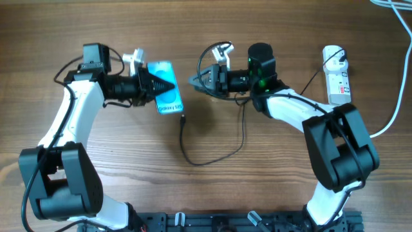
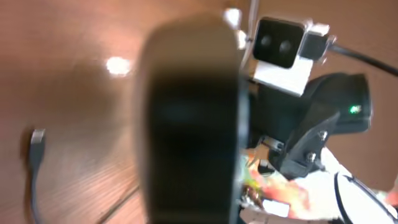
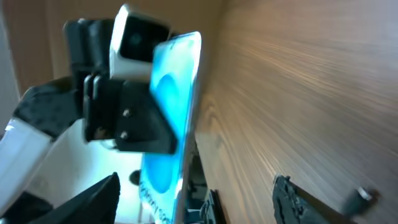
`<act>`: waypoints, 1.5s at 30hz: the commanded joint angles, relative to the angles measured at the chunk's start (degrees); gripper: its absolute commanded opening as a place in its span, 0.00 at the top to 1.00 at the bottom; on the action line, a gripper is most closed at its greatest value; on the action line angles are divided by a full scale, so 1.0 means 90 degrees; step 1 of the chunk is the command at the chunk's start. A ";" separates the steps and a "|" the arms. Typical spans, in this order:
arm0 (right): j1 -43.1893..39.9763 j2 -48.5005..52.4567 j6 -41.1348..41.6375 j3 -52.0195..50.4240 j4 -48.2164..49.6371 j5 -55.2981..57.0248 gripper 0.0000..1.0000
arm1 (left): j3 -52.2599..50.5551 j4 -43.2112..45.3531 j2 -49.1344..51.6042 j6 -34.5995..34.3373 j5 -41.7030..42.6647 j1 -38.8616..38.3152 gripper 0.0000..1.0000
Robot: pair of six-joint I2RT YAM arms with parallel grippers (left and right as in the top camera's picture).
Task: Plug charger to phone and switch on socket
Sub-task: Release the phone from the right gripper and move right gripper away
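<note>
Above the wooden surface (image 1: 257,193), your left claw (image 1: 166,84) pinches the phone (image 1: 169,102), nearly flat with its screen up. Your right claw (image 1: 195,82) hangs spread and empty beside it. The charger (image 1: 212,158) lies nearby, light and floppy, so take its stiff plug tip (image 1: 183,118).

table (image 1: 212,193): wood grain, matt | phone (image 1: 168,103): glossy screen | socket (image 1: 338,77): white, probably plastic
</note>
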 commanded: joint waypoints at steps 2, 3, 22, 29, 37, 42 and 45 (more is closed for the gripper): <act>-0.0112 0.0095 -0.1892 -0.0012 -0.1787 0.1331 0.00 | 0.0080 -0.1042 -0.0172 0.0061 -0.0894 -0.0238 0.96; -0.0109 0.0095 -0.2118 -0.0012 -0.2368 0.2064 0.00 | 0.0080 -0.1285 -0.0172 0.0061 -0.0933 -0.0321 0.96; -0.0109 0.0095 -0.2217 -0.0012 -0.4248 0.6637 0.00 | 0.0075 -0.2210 -0.0172 -0.2006 -0.0627 -0.1532 0.96; -0.0109 0.0095 -0.2195 -0.0012 -0.4296 0.7104 0.00 | 0.0078 -0.2856 -0.0175 -0.2004 0.1348 -0.1622 0.86; -0.0109 0.0095 -0.2198 -0.0012 -0.4318 0.7101 0.00 | 0.0078 -0.3259 -0.0175 -0.2004 0.2261 -0.1622 0.96; -0.0109 0.0095 -0.2198 -0.0012 -0.4316 0.7099 0.00 | 0.0078 -0.4228 -0.0175 -0.2006 0.2885 -0.1622 0.96; -0.0109 0.0095 -0.2203 -0.0012 -0.4320 0.7099 0.00 | 0.0078 -0.4704 -0.0175 -0.2004 0.2883 -0.1622 0.96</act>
